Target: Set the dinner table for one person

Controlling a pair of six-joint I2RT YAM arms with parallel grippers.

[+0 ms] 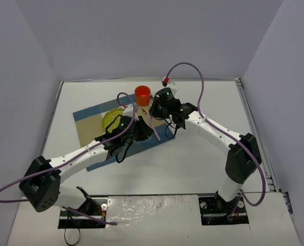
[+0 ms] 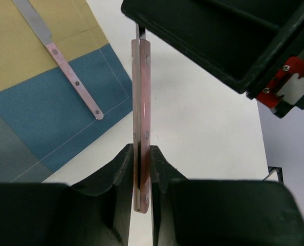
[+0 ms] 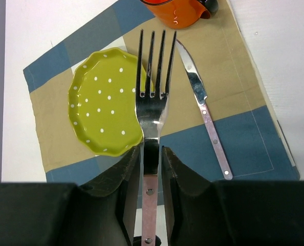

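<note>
A fork (image 3: 154,97) with a pink riveted handle hangs in the air between both grippers, its tines right of the yellow-green dotted plate (image 3: 103,107). My left gripper (image 2: 141,154) is shut on the end of the fork handle (image 2: 141,102), which shows edge-on. My right gripper (image 3: 151,154) straddles the fork's neck with thin gaps on both sides, barely open. The plate, an orange cup (image 3: 175,13) and a knife (image 3: 205,115) lie on the checked placemat (image 3: 244,133) on the dinner table (image 1: 203,169). Both grippers meet near the placemat's right edge (image 1: 148,123).
The knife (image 2: 72,77) lies slanted on the placemat's blue border (image 2: 39,133), left of the held fork. The right gripper's black body (image 2: 218,41) hangs close above the left fingers. Grey walls stand on three sides of the table (image 2: 203,128).
</note>
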